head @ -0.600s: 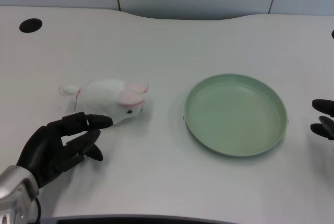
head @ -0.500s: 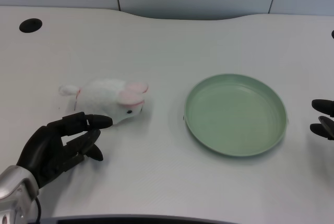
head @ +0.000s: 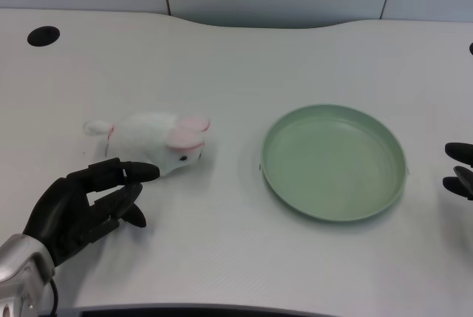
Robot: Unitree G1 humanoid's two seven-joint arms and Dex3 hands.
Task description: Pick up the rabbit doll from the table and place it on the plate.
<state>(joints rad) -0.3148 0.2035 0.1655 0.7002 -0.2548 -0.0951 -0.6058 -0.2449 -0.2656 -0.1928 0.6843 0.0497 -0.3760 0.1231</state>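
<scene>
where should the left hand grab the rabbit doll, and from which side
Probably around the round white body of the rabbit doll, coming from the near-left where the left hand already sits just short of it. The doll lies on its side, head and pink ears toward the plate, so the body is its bulkiest part.

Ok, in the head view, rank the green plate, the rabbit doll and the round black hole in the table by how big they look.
1. green plate, clearly largest.
2. rabbit doll.
3. black hole, smallest, though it lies farther from the camera.
</scene>
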